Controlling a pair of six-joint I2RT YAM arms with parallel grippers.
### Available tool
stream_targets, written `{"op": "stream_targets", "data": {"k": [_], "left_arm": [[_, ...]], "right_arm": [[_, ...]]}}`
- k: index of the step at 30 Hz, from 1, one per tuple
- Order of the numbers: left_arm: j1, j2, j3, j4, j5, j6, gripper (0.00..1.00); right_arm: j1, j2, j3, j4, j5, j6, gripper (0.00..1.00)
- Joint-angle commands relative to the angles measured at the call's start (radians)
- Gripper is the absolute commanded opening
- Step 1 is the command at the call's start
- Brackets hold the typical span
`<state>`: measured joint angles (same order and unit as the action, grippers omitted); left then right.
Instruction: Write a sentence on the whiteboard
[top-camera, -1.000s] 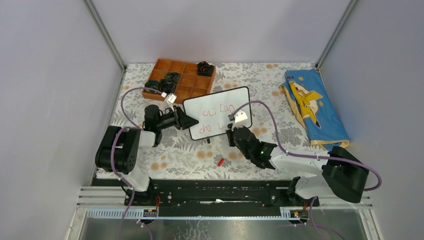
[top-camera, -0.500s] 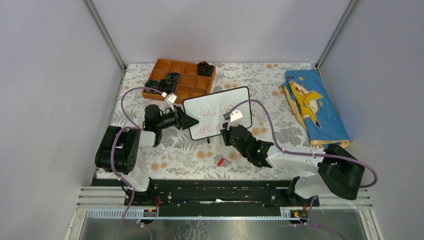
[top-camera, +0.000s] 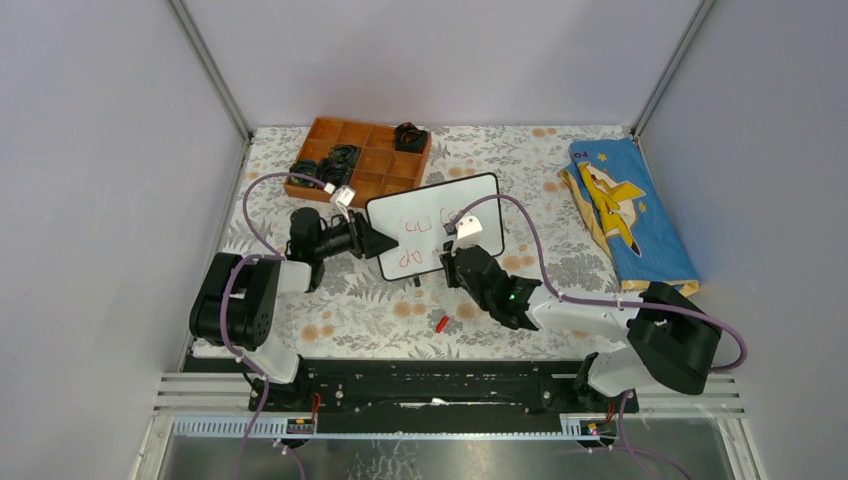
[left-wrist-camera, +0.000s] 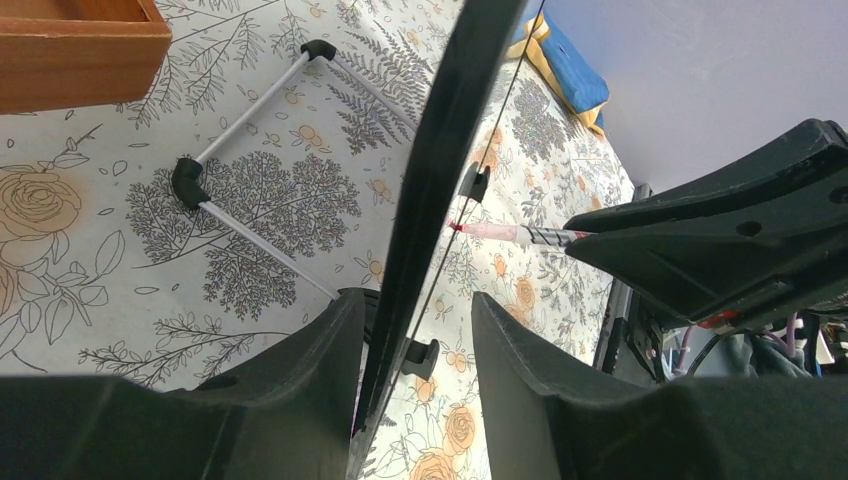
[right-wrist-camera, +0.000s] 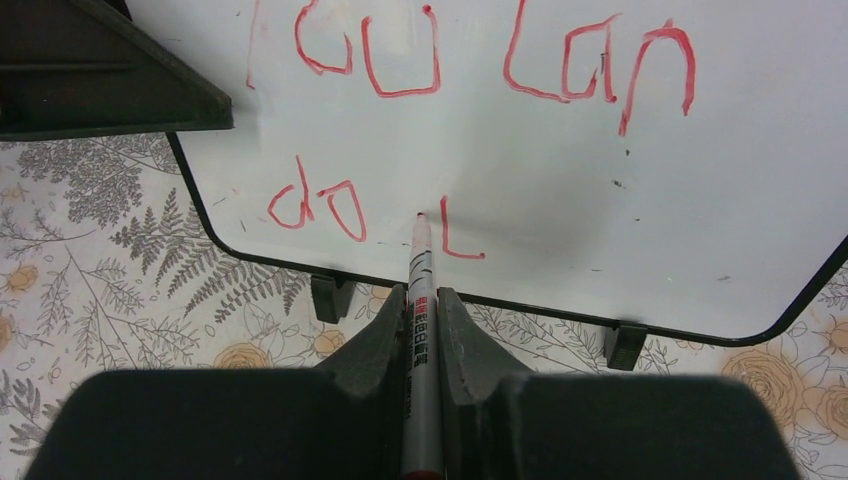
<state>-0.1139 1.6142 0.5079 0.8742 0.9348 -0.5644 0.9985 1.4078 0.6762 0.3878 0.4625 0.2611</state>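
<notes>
The whiteboard (top-camera: 415, 242) (right-wrist-camera: 560, 200) stands tilted on the flowered cloth. The sentence (right-wrist-camera: 470, 70) is in red marker: a top line like "you can" and below it "do" plus one L-shaped stroke. My right gripper (right-wrist-camera: 423, 292) (top-camera: 451, 259) is shut on a silver marker (right-wrist-camera: 421, 300), whose tip touches the board just left of that stroke. My left gripper (left-wrist-camera: 415, 296) (top-camera: 384, 243) is open astride the board's left edge (left-wrist-camera: 440, 150). Its left finger lies against the frame, and a gap shows at the other finger. The marker (left-wrist-camera: 500, 234) shows there too.
An orange compartment tray (top-camera: 318, 133) holding black parts sits at the back left. A blue cloth with a yellow cartoon character lies at the right. A small red cap (top-camera: 441, 323) lies on the cloth in front of the board. The board's wire stand (left-wrist-camera: 250, 170) sticks out behind it.
My right gripper has moved left along the board's lower line with the marker. The left arm and the board have not moved.
</notes>
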Motion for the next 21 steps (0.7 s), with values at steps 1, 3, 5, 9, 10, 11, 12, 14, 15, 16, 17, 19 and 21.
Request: {"op": "stream_targets", "data": {"k": [1, 3, 5, 9, 10, 11, 12, 14, 15, 16, 17, 19, 21], "left_arm": [[-0.007, -0.016, 0.020, 0.004, -0.007, 0.028, 0.51], [-0.009, -0.017, 0.020, 0.004, -0.008, 0.029, 0.51], [-0.009, -0.017, 0.020, 0.001, -0.008, 0.030, 0.51], [-0.010, -0.018, 0.020, -0.002, -0.010, 0.031, 0.51], [-0.010, -0.019, 0.020, -0.004, -0.010, 0.033, 0.51], [-0.010, -0.020, 0.020, -0.007, -0.011, 0.035, 0.51], [-0.010, -0.020, 0.020, -0.010, -0.011, 0.036, 0.51], [-0.011, -0.020, 0.020, -0.013, -0.011, 0.039, 0.51], [-0.012, -0.020, 0.020, -0.014, -0.011, 0.038, 0.51], [-0.012, -0.019, 0.021, -0.014, -0.011, 0.039, 0.51], [-0.012, -0.018, 0.021, -0.013, -0.012, 0.039, 0.51], [-0.013, -0.019, 0.020, -0.014, -0.013, 0.039, 0.51], [-0.015, -0.020, 0.020, -0.014, -0.012, 0.041, 0.51]], "right_arm": [[-0.022, -0.007, 0.017, 0.008, 0.052, 0.020, 0.00], [-0.028, -0.013, 0.013, 0.005, 0.057, 0.021, 0.00], [-0.035, -0.015, 0.011, 0.001, 0.059, 0.023, 0.00], [-0.041, -0.020, 0.013, -0.010, 0.066, 0.023, 0.00], [-0.042, -0.021, 0.011, -0.012, 0.070, 0.024, 0.00], [-0.043, -0.024, 0.011, -0.014, 0.073, 0.025, 0.00], [-0.043, -0.026, 0.008, -0.016, 0.078, 0.024, 0.00], [-0.044, -0.035, 0.001, -0.019, 0.085, 0.025, 0.00], [-0.043, -0.040, -0.003, -0.019, 0.086, 0.026, 0.00], [-0.044, -0.048, -0.009, -0.021, 0.087, 0.024, 0.00], [-0.043, -0.054, -0.011, -0.020, 0.089, 0.024, 0.00], [-0.043, -0.063, -0.016, -0.021, 0.091, 0.023, 0.00], [-0.044, -0.071, -0.019, -0.018, 0.077, 0.019, 0.00]]}}
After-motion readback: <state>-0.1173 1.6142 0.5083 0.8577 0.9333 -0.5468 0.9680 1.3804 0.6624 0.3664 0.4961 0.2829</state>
